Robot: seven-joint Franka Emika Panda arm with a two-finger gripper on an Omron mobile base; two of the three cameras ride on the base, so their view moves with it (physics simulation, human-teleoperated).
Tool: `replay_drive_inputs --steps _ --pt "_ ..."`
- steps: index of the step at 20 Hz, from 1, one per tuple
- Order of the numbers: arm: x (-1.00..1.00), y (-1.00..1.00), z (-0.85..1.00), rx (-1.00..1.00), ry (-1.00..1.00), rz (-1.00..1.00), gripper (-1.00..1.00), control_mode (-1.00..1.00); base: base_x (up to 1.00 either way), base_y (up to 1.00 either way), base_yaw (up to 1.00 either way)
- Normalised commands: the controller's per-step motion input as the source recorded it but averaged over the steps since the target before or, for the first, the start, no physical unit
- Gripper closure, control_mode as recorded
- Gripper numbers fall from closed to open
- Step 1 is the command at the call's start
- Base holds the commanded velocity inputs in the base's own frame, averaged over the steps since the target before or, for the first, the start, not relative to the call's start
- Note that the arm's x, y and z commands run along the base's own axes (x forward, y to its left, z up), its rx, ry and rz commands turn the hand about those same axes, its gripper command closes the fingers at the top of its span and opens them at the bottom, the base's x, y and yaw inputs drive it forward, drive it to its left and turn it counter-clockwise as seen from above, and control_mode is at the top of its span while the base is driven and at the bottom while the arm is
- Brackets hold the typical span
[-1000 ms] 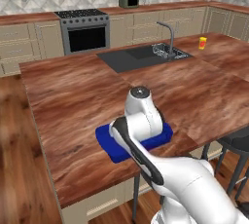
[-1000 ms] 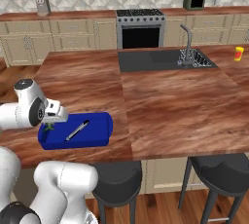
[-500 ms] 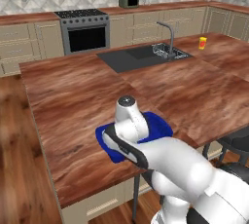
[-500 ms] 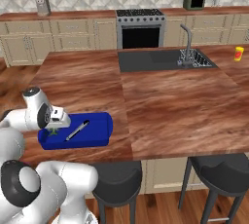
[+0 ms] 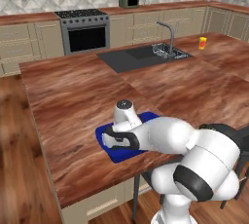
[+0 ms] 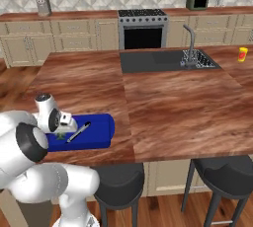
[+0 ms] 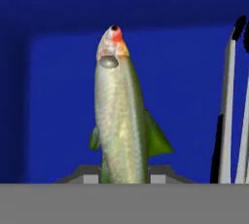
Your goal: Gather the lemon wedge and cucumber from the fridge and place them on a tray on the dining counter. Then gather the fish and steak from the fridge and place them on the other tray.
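While the gripper [image 7: 124, 175] hangs low over the blue tray [image 6: 99, 127], its jaws clamped on the middle of the fish [image 7: 119, 121], a careless release could flip the fish onto the tray's near rim or the dining counter [image 6: 173, 107]. Just beside it in the tray lies a slim grey utensil [image 6: 78, 132], which the fish might knock as it drops.
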Motion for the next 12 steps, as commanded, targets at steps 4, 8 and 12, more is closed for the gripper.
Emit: replay_drive_inputs --steps 4,8,12 --pt "0.3 0.02 -0.38 0.0 0.08 0.0 1.0 -1.0 0.0 0.0 0.0" --pt "0.34 0.08 -0.32 0.0 0.07 0.0 -1.0 -1.0 0.0 0.0 0.0" --pt "0.01 0.02 0.05 0.0 0.01 0.0 -1.0 -1.0 0.0 0.0 0.0"
